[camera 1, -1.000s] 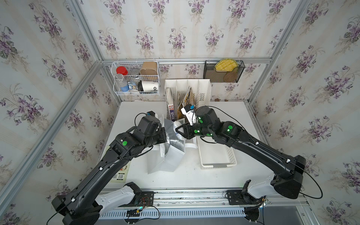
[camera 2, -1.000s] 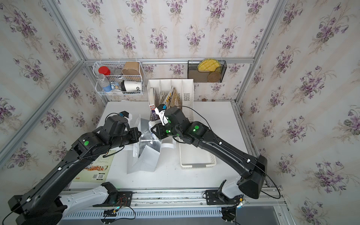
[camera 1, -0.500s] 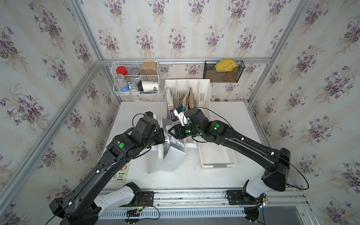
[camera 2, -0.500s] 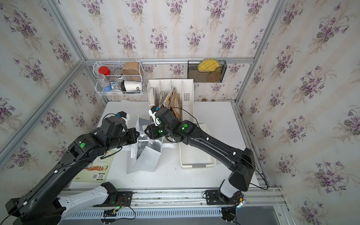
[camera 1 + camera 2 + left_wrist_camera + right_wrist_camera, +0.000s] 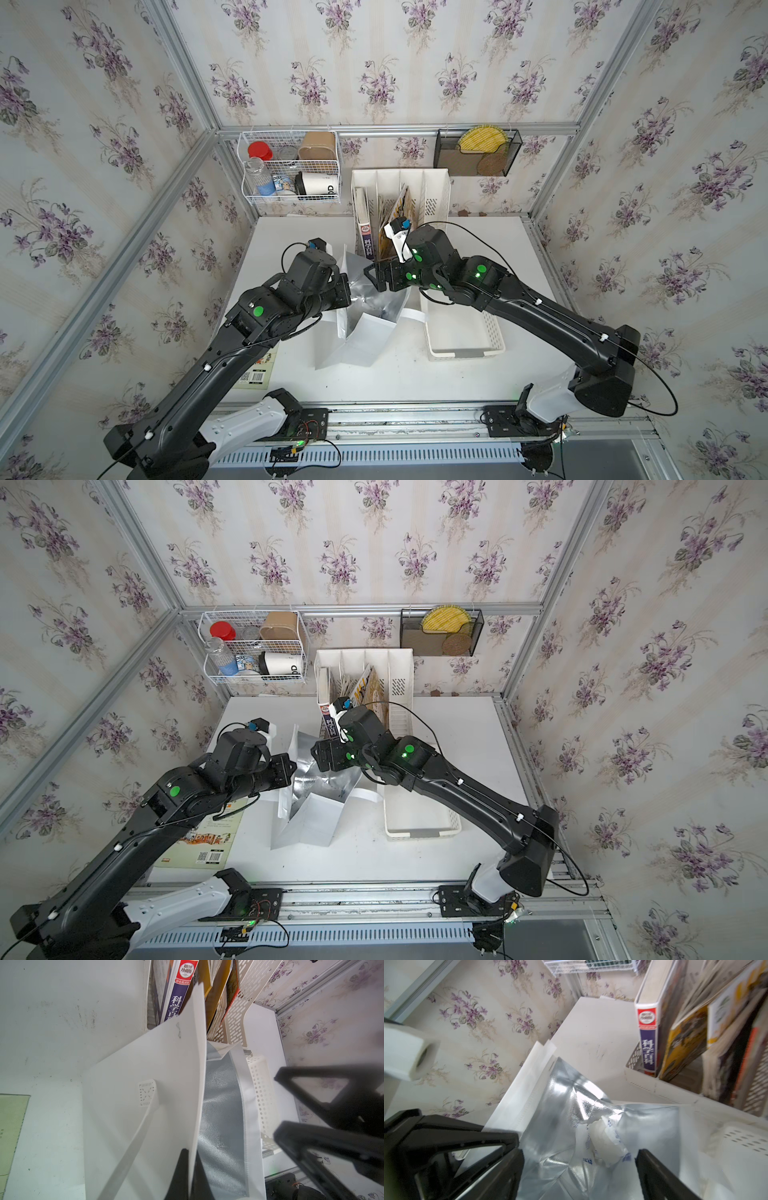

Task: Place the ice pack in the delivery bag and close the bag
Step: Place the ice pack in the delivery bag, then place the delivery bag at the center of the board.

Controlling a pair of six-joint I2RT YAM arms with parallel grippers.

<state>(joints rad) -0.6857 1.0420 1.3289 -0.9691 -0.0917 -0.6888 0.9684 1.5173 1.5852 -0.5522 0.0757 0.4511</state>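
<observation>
Two grippers are found at the white soft foil-lined delivery bag (image 5: 365, 336): its wall is pinched by the closed left gripper (image 5: 191, 1154), while straight below the wide-open, empty right gripper (image 5: 578, 1150), between its jaws, the crumpled white blue-printed ice pack (image 5: 604, 1145) is seen lying inside.

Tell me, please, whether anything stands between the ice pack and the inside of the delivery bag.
Nothing visible does. The ice pack already lies inside the delivery bag, on its foil lining, below the open right gripper. The left gripper is shut on the bag's wall, with the mouth open.
</observation>
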